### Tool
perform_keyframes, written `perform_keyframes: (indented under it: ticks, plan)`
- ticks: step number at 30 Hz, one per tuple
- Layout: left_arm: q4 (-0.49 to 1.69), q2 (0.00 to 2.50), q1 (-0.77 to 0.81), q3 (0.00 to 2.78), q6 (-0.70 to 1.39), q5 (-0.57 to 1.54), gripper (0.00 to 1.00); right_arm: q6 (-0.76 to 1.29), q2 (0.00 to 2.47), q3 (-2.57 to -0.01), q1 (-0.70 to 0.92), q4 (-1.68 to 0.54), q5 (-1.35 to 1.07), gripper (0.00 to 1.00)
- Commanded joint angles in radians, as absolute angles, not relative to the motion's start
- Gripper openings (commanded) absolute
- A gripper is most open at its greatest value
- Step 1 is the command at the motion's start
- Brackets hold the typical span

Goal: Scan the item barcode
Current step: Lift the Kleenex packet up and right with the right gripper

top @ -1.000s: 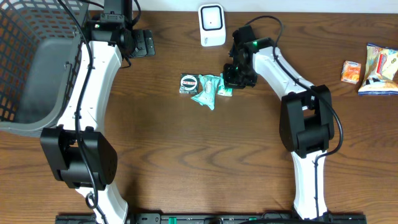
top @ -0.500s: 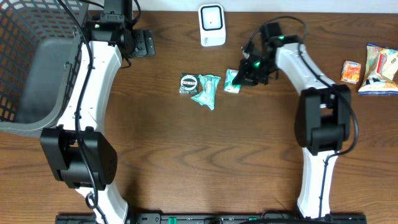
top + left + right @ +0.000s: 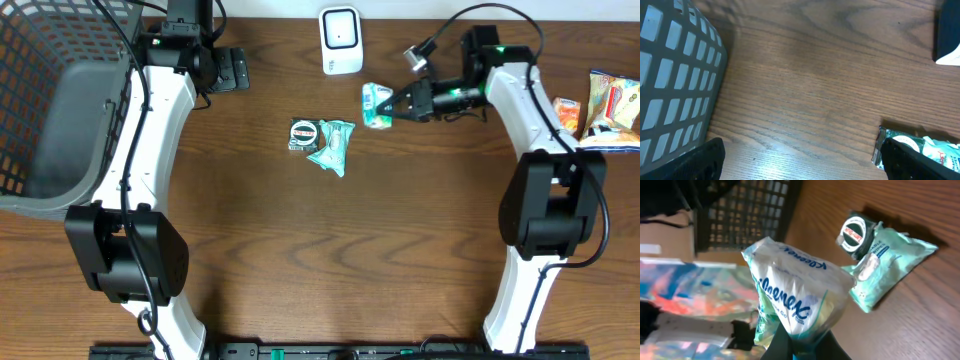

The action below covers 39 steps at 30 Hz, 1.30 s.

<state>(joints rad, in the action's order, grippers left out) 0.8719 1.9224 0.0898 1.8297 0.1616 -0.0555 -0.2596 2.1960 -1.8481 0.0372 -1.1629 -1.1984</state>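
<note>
The item is a white-and-green Kleenex tissue pack [image 3: 376, 104], hanging above the table just to the lower right of the white barcode scanner [image 3: 341, 40]. My right gripper [image 3: 392, 107] is shut on the pack's edge and reaches in from the right. In the right wrist view the pack [image 3: 800, 297] fills the middle, pinched at its lower end by the right gripper [image 3: 805, 342]. Far from the item, my left gripper [image 3: 235, 68] stands open at the back left. Only bare wood shows between its fingers, the left gripper [image 3: 802, 165] holding nothing.
A small square dark-green pack and a teal wipes pack [image 3: 332, 145] lie side by side mid-table. A grey basket [image 3: 50, 100] fills the left edge. Snack packets [image 3: 610, 100] and a small orange pack [image 3: 565, 115] sit at the far right.
My right gripper has lifted the tissue pack from beside the wipes pack and carried it up and right, then turned it toward the scanner. The left arm has not moved.
</note>
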Motion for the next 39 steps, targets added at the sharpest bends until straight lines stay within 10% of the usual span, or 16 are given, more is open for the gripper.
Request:
perform_keyframes:
  ticks: [1, 39]
  plan:
    - [0.875, 1.902, 0.09, 1.842, 0.178, -0.064, 0.98, -0.376, 2.184, -1.845, 0.022, -1.203, -1.287, 0.01]
    - [0.875, 1.902, 0.09, 1.842, 0.178, -0.064, 0.98, -0.661, 2.184, -1.845, 0.015, -1.373, -1.235, 0.01]
